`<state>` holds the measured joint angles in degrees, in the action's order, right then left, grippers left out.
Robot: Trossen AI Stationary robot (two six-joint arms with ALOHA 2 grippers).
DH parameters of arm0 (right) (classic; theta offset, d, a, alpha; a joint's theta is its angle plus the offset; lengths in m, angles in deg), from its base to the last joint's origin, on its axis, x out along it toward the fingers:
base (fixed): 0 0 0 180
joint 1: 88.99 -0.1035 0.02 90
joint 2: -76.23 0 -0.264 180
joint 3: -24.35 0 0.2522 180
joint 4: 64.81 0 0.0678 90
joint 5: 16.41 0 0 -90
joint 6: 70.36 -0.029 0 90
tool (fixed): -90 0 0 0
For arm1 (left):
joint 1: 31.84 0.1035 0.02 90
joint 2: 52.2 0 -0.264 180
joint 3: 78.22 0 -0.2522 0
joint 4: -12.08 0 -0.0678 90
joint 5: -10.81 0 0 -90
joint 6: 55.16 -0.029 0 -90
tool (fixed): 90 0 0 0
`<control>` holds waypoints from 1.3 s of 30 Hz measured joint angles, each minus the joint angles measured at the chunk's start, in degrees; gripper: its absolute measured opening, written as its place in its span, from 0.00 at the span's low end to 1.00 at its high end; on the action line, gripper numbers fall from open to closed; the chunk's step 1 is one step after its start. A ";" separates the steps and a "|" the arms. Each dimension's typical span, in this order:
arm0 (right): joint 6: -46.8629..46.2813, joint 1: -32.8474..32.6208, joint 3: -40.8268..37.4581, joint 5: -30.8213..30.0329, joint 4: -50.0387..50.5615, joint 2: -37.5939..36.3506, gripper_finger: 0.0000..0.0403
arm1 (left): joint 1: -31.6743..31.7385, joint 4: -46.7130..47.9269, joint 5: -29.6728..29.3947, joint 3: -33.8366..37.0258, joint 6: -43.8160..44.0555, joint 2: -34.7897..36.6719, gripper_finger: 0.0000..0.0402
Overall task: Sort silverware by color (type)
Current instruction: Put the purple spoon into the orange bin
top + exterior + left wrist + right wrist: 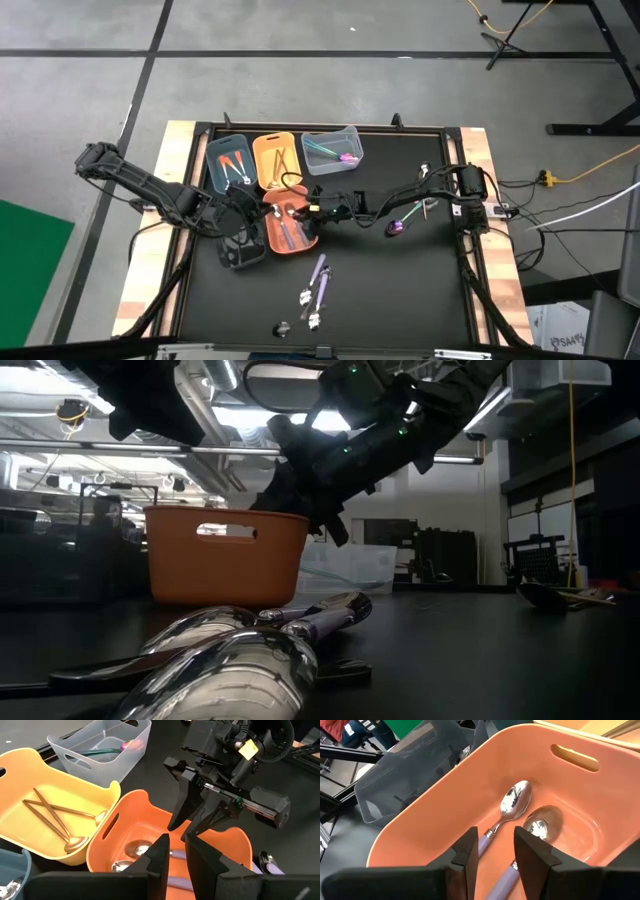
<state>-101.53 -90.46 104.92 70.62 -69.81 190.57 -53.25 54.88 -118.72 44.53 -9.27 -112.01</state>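
Two purple-handled spoons lie in the orange bin, bowls toward its far end. My right gripper hangs open and empty just above them; it also shows in the left wrist view and the high view. My left gripper is open with a narrow gap and empty, by the orange bin's left side. Gold pieces lie in the yellow bin. Purple-handled spoons lie loose on the near table; a purple one with a teal handle lies toward the right.
A blue-grey bin holds orange-red pieces. A clear bin holds teal and purple pieces. A dark bin stands left of the orange one. A small piece lies near the front edge. Large spoons fill the low view's foreground.
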 joint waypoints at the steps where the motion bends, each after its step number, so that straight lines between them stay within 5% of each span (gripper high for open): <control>1: 0.06 0.00 0.00 0.02 -0.07 -0.10 0.28 | 0.01 -0.02 0.00 0.00 0.00 0.00 0.14; 9: 6.17 0.00 -0.02 0.09 4.74 -5.40 0.27 | 0.07 -9.01 1.44 0.00 -0.72 0.00 0.14; 17: 14.84 0.00 -0.02 -2.11 15.31 -14.04 0.27 | 3.08 -25.71 14.72 0.00 -5.97 -0.40 0.14; 26: 22.92 0.00 0.00 -9.39 32.97 -22.88 0.27 | 3.23 -42.14 20.77 -0.46 -6.01 -7.82 0.14; 33: 31.36 0.00 0.00 -19.34 46.77 -30.10 0.27 | 2.95 -40.32 20.41 -11.01 -5.95 -17.64 0.14; 39: 28.43 0.02 -1.97 -20.12 52.01 -35.44 0.27 | 3.62 -29.01 22.23 -22.13 -5.57 -24.20 0.14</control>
<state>-73.10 -90.44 102.95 50.50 -17.79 155.14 -49.63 25.87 -96.49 22.40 -14.85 -136.22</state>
